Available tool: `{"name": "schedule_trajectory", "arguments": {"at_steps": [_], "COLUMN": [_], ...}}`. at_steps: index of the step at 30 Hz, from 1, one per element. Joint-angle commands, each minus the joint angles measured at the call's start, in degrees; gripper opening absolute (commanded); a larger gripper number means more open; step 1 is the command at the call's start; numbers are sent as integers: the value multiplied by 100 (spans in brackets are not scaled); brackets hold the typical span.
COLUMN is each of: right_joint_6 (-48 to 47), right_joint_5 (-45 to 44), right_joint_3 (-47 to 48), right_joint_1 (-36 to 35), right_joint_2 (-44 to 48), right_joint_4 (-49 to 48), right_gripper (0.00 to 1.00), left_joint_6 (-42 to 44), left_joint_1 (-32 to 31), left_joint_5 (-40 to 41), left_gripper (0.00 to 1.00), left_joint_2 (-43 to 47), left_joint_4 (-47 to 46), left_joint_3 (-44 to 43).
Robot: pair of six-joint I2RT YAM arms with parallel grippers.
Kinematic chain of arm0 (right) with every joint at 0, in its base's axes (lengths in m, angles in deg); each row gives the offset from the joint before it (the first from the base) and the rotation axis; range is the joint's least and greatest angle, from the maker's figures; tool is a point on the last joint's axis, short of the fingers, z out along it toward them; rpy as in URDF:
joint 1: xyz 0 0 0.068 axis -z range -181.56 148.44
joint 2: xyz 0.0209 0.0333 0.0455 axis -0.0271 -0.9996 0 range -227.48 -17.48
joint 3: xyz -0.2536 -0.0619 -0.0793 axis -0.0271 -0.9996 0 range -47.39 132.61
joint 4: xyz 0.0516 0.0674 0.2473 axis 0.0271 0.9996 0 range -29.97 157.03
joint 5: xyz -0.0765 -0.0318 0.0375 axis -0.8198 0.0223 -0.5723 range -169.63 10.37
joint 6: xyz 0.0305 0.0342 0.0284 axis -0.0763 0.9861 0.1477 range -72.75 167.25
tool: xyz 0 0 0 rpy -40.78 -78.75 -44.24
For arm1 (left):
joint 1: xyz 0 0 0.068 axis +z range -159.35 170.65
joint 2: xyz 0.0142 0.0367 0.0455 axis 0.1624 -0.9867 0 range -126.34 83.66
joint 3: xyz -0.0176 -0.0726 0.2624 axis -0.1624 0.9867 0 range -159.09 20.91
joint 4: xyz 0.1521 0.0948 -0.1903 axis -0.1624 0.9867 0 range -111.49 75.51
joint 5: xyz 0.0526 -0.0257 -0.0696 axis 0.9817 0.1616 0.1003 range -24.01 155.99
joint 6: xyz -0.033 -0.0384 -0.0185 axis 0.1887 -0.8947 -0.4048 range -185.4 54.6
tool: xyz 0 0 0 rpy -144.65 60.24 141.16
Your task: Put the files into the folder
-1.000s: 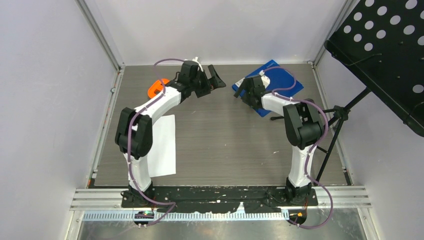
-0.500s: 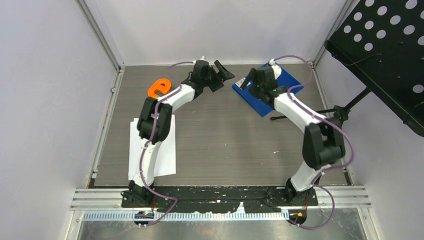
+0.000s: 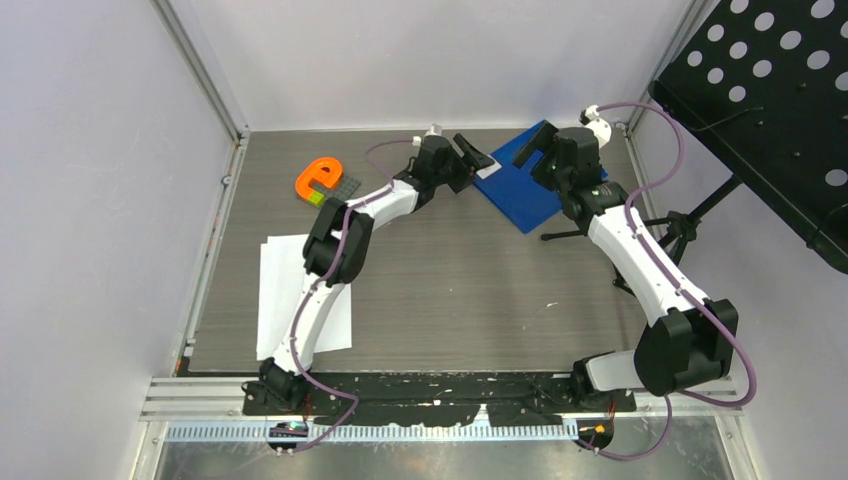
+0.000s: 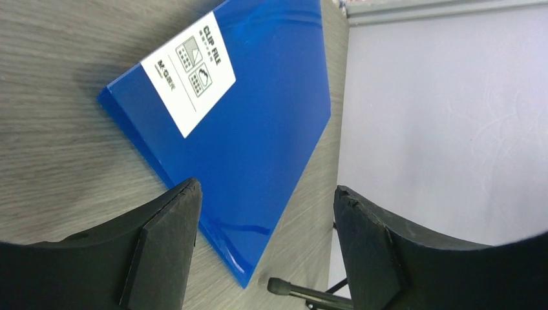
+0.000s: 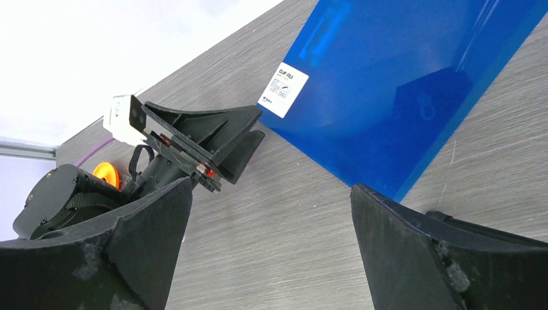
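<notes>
A: Where's the folder?
B: The folder (image 3: 520,188) lies flat and closed at the far right of the table (image 3: 450,290), with its white label (image 4: 189,81) on the corner nearest the left arm

A: And the files?
B: The files (image 3: 275,295) are flat at the near left, well apart from the folder and partly under the left arm

A: Left claw?
B: The left gripper (image 4: 266,187) has its jaws apart and nothing between them. It's right by the labelled corner, touching or not I can't tell

A: Right one?
B: The right gripper (image 5: 271,187) is spread wide and empty above the folder's far side, facing the left one

A: Anything else?
B: An orange piece (image 3: 320,178) at the far left of the table
</notes>
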Motion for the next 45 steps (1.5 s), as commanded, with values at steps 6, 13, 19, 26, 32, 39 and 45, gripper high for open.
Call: {"name": "schedule_trajectory", "arguments": {"at_steps": [6,13,19,26,32,39,45], "right_joint_6": [-215,-246,-272,-307,-342,-347,-364], "right_joint_5": [111,179,234,278,269,279,294], "right_joint_3": [41,22,44,68,69,75,61], "right_joint_1": [69,106,135,163,169,176,171], "right_joint_2": [310,322,295,269,254,202,220], "right_joint_4": [94,95,109,115,109,115,116], "right_gripper": [97,97,97,97,97,97,97], "left_joint_6": [-131,-186,-302,-369,-421,-454,-590], "left_joint_1": [118,137,137,137,129,103,80], "left_joint_5": [342,307,322,293,290,306,313], "left_gripper": [72,72,71,70,67,67,65], "left_joint_2": [-27,-190,-391,-557,-571,-710,-820], "left_joint_4": [-463,-512,-461,-523,-599,-430,-444], "left_joint_3": [79,32,-189,-410,-473,-696,-755]}}
